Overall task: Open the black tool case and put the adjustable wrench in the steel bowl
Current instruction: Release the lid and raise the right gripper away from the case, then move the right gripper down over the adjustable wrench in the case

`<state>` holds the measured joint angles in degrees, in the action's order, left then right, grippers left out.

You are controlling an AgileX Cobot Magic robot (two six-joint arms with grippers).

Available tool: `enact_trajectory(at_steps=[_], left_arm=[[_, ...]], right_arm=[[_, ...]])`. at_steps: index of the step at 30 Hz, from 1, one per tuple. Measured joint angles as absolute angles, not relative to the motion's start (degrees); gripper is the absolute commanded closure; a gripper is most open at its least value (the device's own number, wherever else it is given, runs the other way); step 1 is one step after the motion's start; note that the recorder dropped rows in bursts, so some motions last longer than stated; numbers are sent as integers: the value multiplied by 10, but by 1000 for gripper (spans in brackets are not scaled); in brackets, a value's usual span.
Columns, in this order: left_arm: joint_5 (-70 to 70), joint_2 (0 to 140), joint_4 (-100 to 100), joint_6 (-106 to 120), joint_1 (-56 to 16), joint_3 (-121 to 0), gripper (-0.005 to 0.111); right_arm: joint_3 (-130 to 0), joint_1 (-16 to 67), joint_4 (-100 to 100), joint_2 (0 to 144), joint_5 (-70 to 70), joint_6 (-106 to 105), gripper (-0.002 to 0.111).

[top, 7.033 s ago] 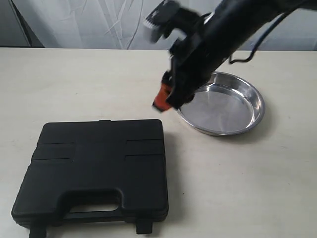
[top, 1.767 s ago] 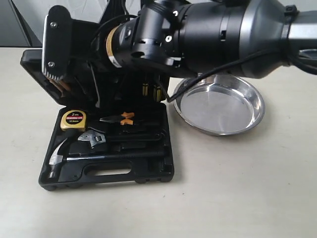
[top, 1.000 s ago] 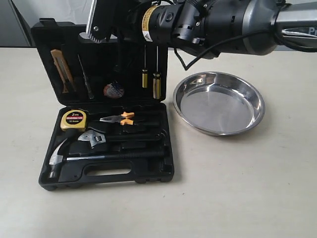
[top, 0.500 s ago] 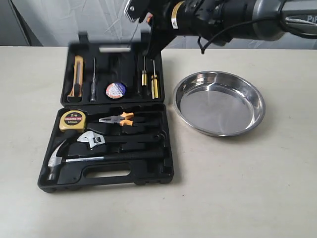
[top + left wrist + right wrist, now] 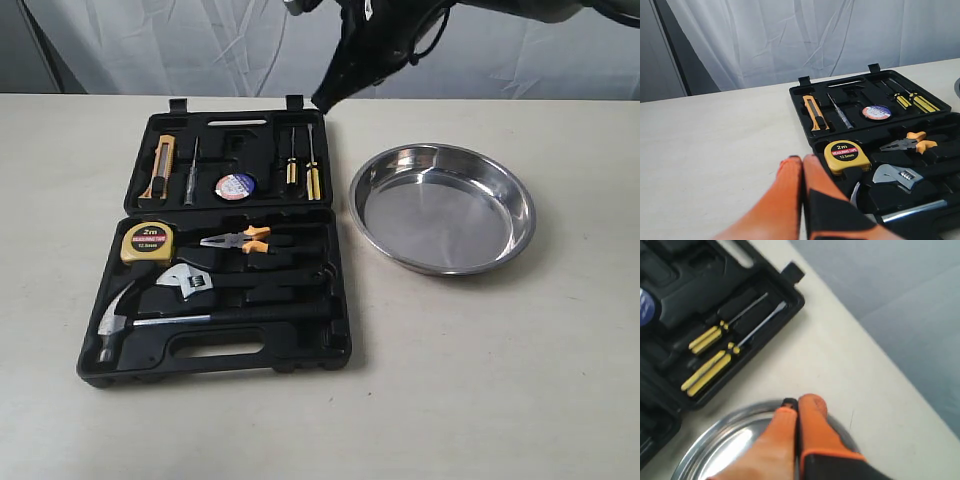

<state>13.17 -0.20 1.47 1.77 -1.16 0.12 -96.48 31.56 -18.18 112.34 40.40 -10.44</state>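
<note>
The black tool case [image 5: 232, 352] lies open on the table, its lid flat behind it. The adjustable wrench [image 5: 186, 282] rests in its slot in the near half, between the tape measure and the hammer; the left wrist view shows it too [image 5: 896, 175]. The steel bowl [image 5: 442, 212] stands empty to the right of the case. My right gripper [image 5: 797, 406] is shut on nothing, high over the bowl's rim [image 5: 710, 431] by the lid's corner. My left gripper [image 5: 802, 160] is shut and empty, well above the table and outside the exterior view.
The near half also holds a yellow tape measure [image 5: 146, 240], orange-handled pliers [image 5: 238, 239] and a claw hammer [image 5: 116, 320]. In the lid are two yellow-handled screwdrivers [image 5: 300, 172], a tape roll [image 5: 235, 185] and a utility knife [image 5: 159, 168]. The right arm [image 5: 372, 40] hangs over the lid's far right corner.
The lid has swung back from upright to flat on the table. The right arm has drawn up and away from it toward the top of the exterior view.
</note>
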Motion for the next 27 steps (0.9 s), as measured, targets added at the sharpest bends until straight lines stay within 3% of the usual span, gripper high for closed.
enact_trajectory(at_steps=[5,13,20,22,27], left_arm=[[132,-2,15,18,-12,1,106],[132,-2,15,18,-12,1,106],[132,-2,15,18,-12,1,106],[126,-2,18,18,-12,1,106],[113,-2,18,18,-12,1,106]], right_arm=[[-968,316,-112,1123,497,-152,109],[-969,320,156,1133,651,-341,109],[-969,411,306,1216,695,-533,109],[-969,432,331,1218,670,-556,109],[-971,436,349,1218,403,-555,109]])
